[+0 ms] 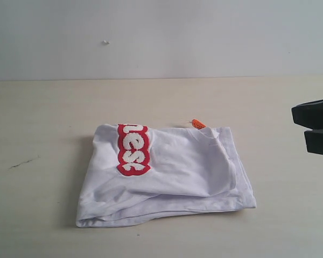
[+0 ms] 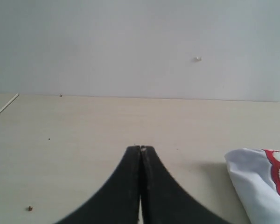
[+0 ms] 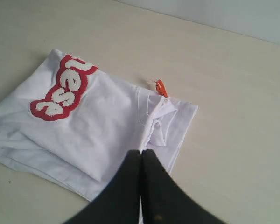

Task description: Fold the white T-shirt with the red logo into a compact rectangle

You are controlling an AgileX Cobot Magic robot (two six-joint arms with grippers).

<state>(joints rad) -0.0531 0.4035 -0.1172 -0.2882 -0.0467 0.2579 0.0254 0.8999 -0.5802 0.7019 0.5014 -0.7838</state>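
The T-shirt [image 1: 177,172] lies near the middle of the table [image 1: 37,118], folded into a rough rectangle of several layers with uneven edges. The logo [image 1: 133,149] wraps over the far-left fold, so only part of its lettering shows on top. An orange tag [image 1: 198,124] pokes out at the far edge, beside the bunched collar. I judge the folding done or nearly so, which would explain why both arms stand clear of it. The right pincer [image 3: 141,154] hangs raised off to the shirt's right, its jaws pressed together on nothing, its camera looking down at the collar side. The left pincer [image 2: 141,149], likewise closed and empty, is raised over bare table on the shirt's left, pointing toward the wall.
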